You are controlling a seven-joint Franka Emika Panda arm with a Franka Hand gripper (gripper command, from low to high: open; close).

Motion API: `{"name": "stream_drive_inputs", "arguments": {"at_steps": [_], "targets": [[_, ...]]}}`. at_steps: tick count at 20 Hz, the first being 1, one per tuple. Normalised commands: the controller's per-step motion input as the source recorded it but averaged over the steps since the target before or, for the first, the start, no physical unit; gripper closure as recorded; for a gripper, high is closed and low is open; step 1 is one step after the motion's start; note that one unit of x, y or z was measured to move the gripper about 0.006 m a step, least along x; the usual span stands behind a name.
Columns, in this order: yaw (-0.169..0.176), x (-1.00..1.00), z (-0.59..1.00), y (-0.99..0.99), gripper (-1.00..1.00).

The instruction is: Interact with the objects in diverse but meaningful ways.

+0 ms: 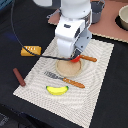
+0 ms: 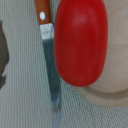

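The red tomato shows at the edge of the round wooden board, right under my gripper. The arm's white hand hides the fingers, but they are wide open. In the wrist view the tomato fills the frame beside the knife blade and overlaps the board; it is not held. A yellow banana lies at the near end of the striped mat. The bread loaf and dark sausage lie off the mat on the exterior view's left.
An orange-handled knife lies just right of the tomato, and an orange-handled fork lies between board and banana. A grey pot and a bowl stand at the back right. A black cable loops over the dark table.
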Motion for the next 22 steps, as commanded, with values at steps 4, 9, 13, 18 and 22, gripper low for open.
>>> {"name": "stream_drive_inputs", "arguments": {"at_steps": [4,9,13,18,22], "targets": [[-0.014,0.35,-0.13,0.15,-1.00],[-0.007,0.33,-0.04,0.06,-1.00],[-0.013,0.22,-0.07,0.00,-1.00],[0.000,0.14,-0.02,0.01,-1.00],[0.000,0.17,-0.06,0.07,-1.00]]}}
